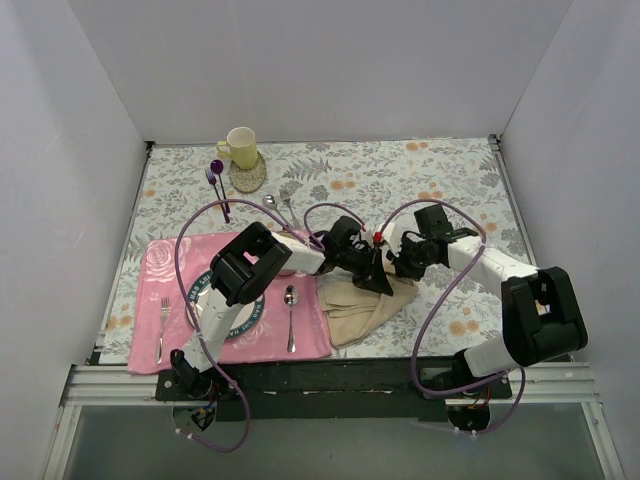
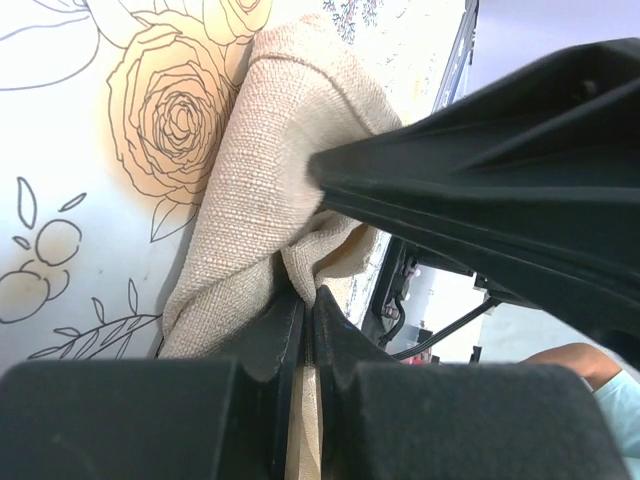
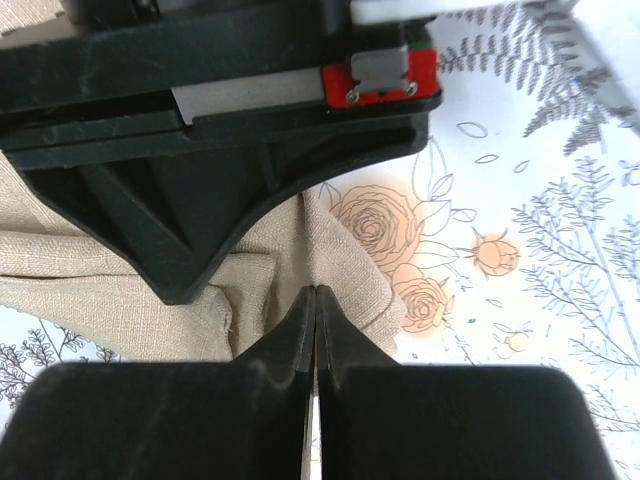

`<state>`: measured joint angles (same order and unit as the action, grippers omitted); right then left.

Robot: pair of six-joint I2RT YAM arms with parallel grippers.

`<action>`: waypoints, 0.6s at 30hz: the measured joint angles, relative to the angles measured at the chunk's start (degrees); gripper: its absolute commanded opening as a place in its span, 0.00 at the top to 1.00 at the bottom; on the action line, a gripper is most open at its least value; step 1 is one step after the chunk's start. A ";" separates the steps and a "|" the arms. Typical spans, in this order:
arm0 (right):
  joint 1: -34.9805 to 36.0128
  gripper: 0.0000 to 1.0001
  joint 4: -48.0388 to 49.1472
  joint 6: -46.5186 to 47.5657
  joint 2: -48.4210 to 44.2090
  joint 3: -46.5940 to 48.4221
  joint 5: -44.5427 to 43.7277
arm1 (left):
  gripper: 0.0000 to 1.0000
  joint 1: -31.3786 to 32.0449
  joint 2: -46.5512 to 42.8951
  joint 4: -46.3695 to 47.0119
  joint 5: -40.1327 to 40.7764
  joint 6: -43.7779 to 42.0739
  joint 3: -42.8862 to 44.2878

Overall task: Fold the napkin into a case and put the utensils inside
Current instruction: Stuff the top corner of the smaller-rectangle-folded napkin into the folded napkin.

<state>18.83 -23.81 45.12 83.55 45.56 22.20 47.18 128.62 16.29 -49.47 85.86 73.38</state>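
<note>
The beige-tan napkin [image 1: 356, 314] lies crumpled on the grey floral tablecloth, just right of the pink placemat. My left gripper [image 1: 383, 283] is shut on a raised fold of it; the left wrist view shows cloth [image 2: 260, 170] pinched between the jaws [image 2: 310, 295]. My right gripper [image 1: 401, 268] meets it from the right, shut on a ridge of the napkin [image 3: 340, 250] at its tips [image 3: 316, 292]. The small silver spoon [image 1: 290, 300] and small silver fork [image 1: 162, 320] lie on the placemat either side of the plate. No case shape shows.
A plate [image 1: 256, 310] sits on the pink placemat [image 1: 230, 340], partly under the left arm. A yellow mug [image 1: 240, 147] on a coaster, a purple-handled fork [image 1: 215, 190] and a longer silver spoon [image 1: 272, 203] lie at the back left.
</note>
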 measured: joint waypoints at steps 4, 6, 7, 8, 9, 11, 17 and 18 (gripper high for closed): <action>0.00 0.99 -0.22 -0.28 -1.14 1.14 0.04 | 1.00 -0.11 0.00 -0.57 0.00 0.09 0.28; 0.00 0.99 -0.20 -0.28 -1.29 1.99 0.20 | 1.00 -0.15 0.00 -0.79 -0.02 0.28 0.31; 0.00 0.99 -0.15 -0.24 -1.38 2.12 0.31 | 1.00 -0.20 0.00 -0.81 -0.02 0.35 0.31; 0.00 0.99 -0.26 -0.11 -1.51 2.23 0.48 | 1.00 -0.24 0.00 -0.85 -0.04 0.52 0.33; 0.00 0.99 -0.37 0.09 -1.62 2.23 0.72 | 1.00 -0.28 0.00 -1.01 -0.04 0.57 0.44; 0.00 0.99 -1.01 0.44 -1.86 2.23 1.25 | 1.00 -0.42 0.00 -1.31 -0.07 0.79 0.68; 0.00 0.99 -3.43 2.73 -3.63 2.23 3.13 | 1.00 -0.94 0.00 -3.26 -0.79 1.97 2.54; 0.00 0.99 -3.58 3.15 -3.85 2.23 3.41 | 1.00 -0.96 0.00 -3.87 -0.83 2.10 3.30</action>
<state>18.83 -27.40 48.27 79.70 47.79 25.61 46.22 128.62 12.43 -50.30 87.96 76.69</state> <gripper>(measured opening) 0.022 0.025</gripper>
